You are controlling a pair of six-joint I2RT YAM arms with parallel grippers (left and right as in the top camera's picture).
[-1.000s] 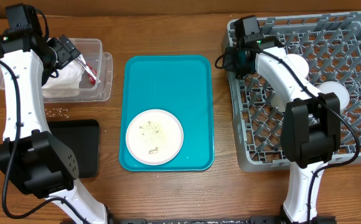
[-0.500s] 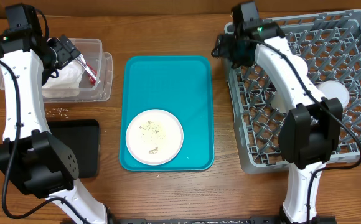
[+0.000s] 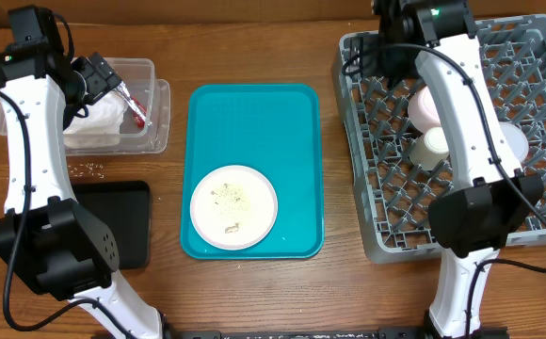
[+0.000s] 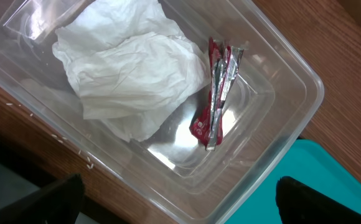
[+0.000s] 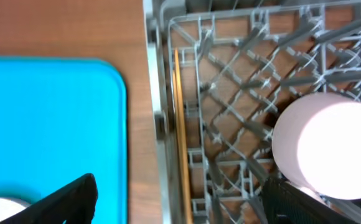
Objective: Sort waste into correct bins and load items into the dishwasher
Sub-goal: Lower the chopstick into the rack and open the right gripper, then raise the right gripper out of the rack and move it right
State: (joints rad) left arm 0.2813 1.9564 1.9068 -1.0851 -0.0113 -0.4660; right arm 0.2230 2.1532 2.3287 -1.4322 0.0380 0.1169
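My left gripper hangs open over the clear tub, nothing between its fingers. In the left wrist view the tub holds the crumpled white napkin and the red-and-white wrapper, with the left gripper above the tub's near rim. My right gripper is open over the far left corner of the grey dish rack. The right wrist view shows the right gripper straddling the rack's wall, thin chopsticks lying inside it, and the pink bowl. The round plate sits on the teal tray.
The rack also holds the pink bowl, a small white cup and another pale dish. A black tray lies at the front left. Rice crumbs are scattered on the wood between the tub and the black tray.
My right gripper has opened and drawn back from the rack's left rim to its far left corner, uncovering the bowl and cup. The left arm has not moved.
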